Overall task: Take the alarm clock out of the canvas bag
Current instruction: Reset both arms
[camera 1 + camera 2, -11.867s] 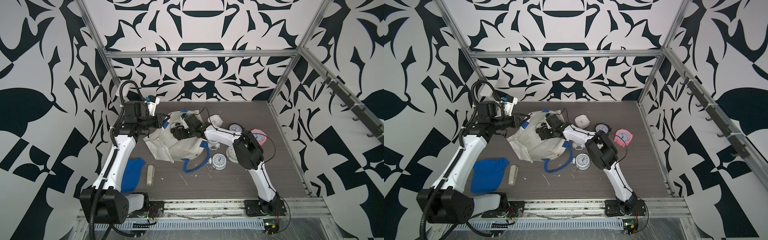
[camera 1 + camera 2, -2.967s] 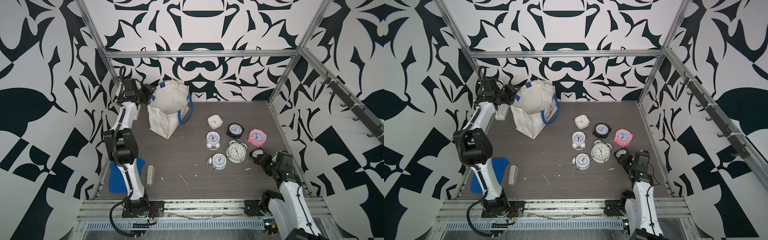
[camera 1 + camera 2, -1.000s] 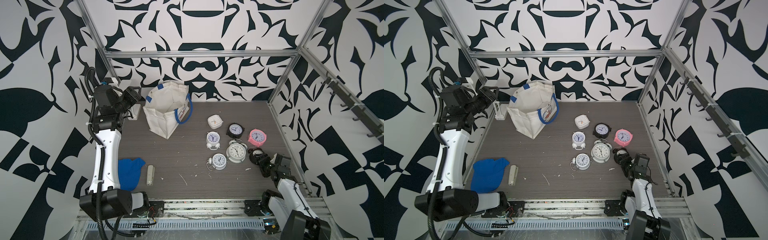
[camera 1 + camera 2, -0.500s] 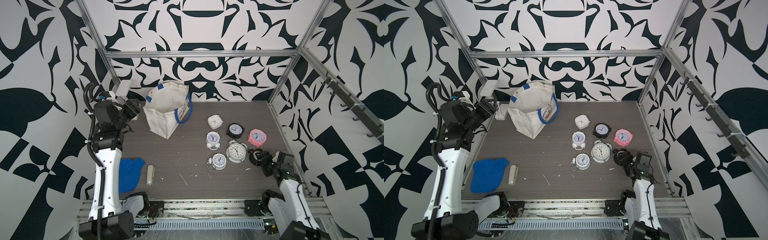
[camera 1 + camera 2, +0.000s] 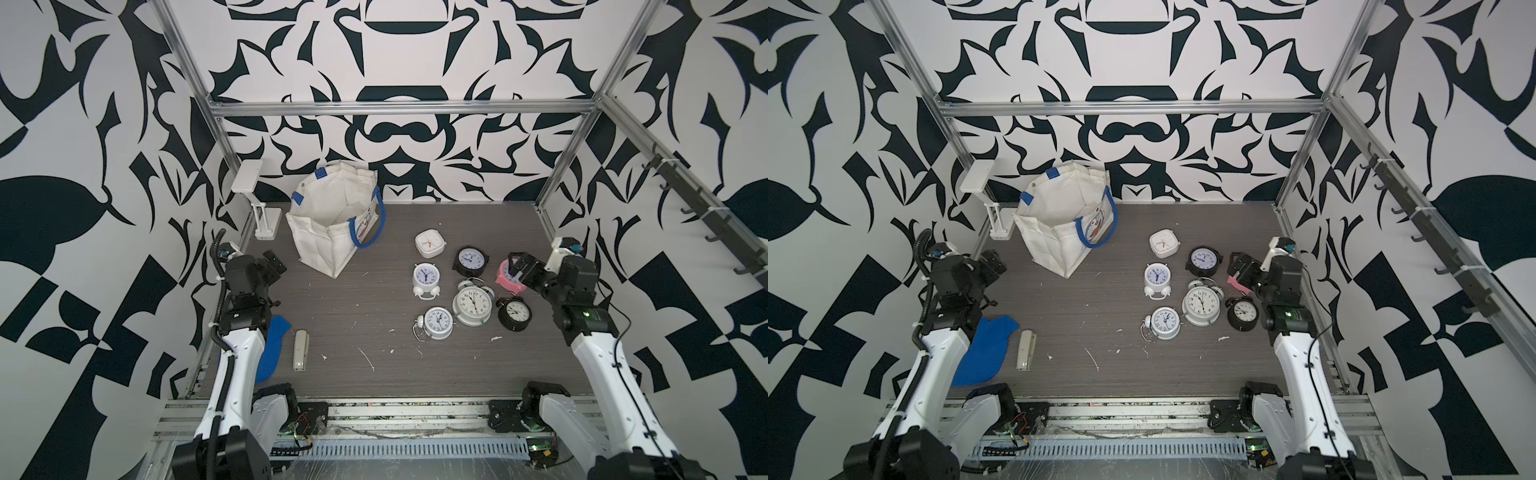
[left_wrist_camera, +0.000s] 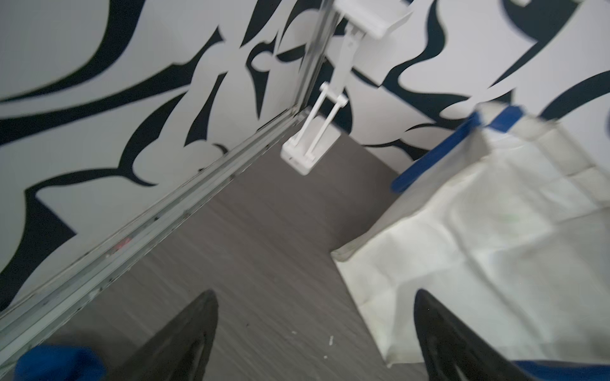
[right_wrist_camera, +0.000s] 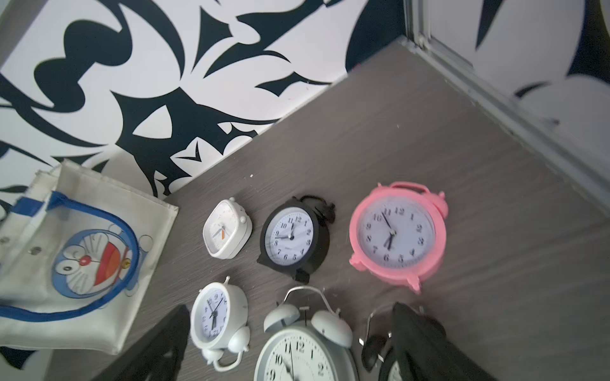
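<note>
Top views: the canvas bag (image 5: 328, 245) is stood up at the back left.
Alarm clocks (image 5: 471, 301): seven are laid on the table (image 5: 374, 353), apart from the bag.
Left gripper (image 6: 315, 293): spread wide, nothing gripped.
Right gripper (image 7: 290, 307): spread wide above the clocks, nothing gripped.

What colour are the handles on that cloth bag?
Blue handles, against the off-white canvas bag. They show best in a top view.
</note>
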Robot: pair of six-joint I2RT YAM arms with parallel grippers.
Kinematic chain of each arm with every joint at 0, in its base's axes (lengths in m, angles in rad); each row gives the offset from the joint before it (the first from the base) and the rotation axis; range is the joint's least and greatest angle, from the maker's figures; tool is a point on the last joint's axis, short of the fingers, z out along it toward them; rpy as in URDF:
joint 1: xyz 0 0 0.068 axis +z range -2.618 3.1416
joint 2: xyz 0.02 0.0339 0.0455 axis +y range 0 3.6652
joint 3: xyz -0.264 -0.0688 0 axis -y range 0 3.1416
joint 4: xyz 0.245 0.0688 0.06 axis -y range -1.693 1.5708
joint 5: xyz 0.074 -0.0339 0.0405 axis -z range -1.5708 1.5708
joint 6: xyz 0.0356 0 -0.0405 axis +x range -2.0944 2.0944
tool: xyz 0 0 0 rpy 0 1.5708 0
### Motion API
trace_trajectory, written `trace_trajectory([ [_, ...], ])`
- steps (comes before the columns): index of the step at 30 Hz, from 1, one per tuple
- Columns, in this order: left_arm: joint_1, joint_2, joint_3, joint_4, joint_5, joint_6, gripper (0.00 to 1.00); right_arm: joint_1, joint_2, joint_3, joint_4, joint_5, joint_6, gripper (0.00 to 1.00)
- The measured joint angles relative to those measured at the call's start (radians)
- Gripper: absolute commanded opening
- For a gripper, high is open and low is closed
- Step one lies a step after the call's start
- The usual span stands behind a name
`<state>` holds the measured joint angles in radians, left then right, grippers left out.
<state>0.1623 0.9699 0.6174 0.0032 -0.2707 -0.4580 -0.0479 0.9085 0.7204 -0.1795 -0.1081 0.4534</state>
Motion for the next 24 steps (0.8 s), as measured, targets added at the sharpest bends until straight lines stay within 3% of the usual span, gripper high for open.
trace_trajectory([
  [5,-0.019,0.081,-0.15,0.181,-0.174,0.062,0.98,0.076,0.172,-0.092,0.227,0.135,-0.153,0.99],
  [9,-0.021,0.156,-0.208,0.33,-0.222,0.108,0.99,0.084,0.291,-0.2,0.385,0.223,-0.268,0.99],
  [17,-0.024,0.342,-0.219,0.59,-0.138,0.145,0.99,0.085,0.437,-0.373,0.75,0.283,-0.372,1.0],
  [24,-0.044,0.53,-0.343,0.863,0.002,0.213,0.99,0.085,0.626,-0.44,1.16,0.227,-0.388,1.0],
])
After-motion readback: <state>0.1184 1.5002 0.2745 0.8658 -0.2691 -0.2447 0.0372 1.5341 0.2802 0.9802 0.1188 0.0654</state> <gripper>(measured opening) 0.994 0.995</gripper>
